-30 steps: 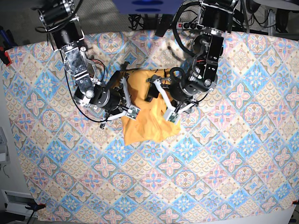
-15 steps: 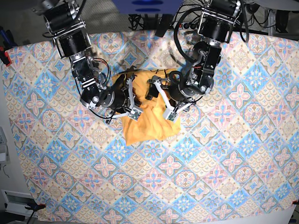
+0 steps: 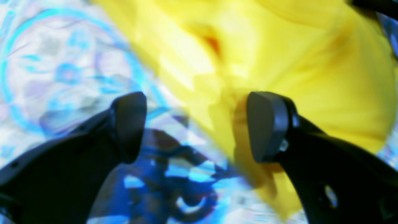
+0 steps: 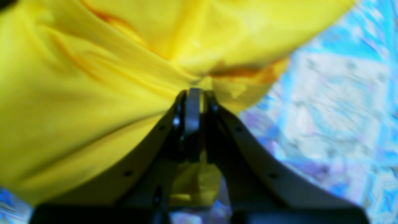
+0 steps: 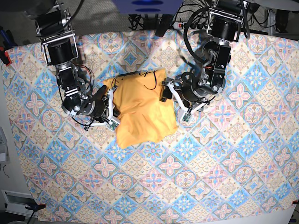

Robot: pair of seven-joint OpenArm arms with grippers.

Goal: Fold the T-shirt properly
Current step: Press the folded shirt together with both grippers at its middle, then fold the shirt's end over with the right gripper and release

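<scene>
The pale yellow-orange T-shirt [image 5: 142, 109] lies bunched in the middle of the patterned cloth, with a thin dark trim line near its far edge. My right gripper [image 5: 113, 109] is at the shirt's left edge. In the right wrist view this gripper [image 4: 192, 99] is shut on a pinched fold of the T-shirt [image 4: 93, 77]. My left gripper [image 5: 176, 100] is at the shirt's right edge. In the left wrist view it [image 3: 197, 124] is open, one finger [image 3: 267, 124] over the T-shirt [image 3: 295, 62], the other over the cloth, holding nothing.
The blue-pink-beige tile-patterned cloth [image 5: 210, 163] covers the whole table. Cables and a power strip [image 5: 187, 23] lie beyond the far edge. A red clamp [image 5: 4, 57] holds the cloth at the left edge.
My right gripper has moved left, pulling the shirt's left edge with it. My left gripper has moved right to the shirt's right edge. The shirt now lies wider.
</scene>
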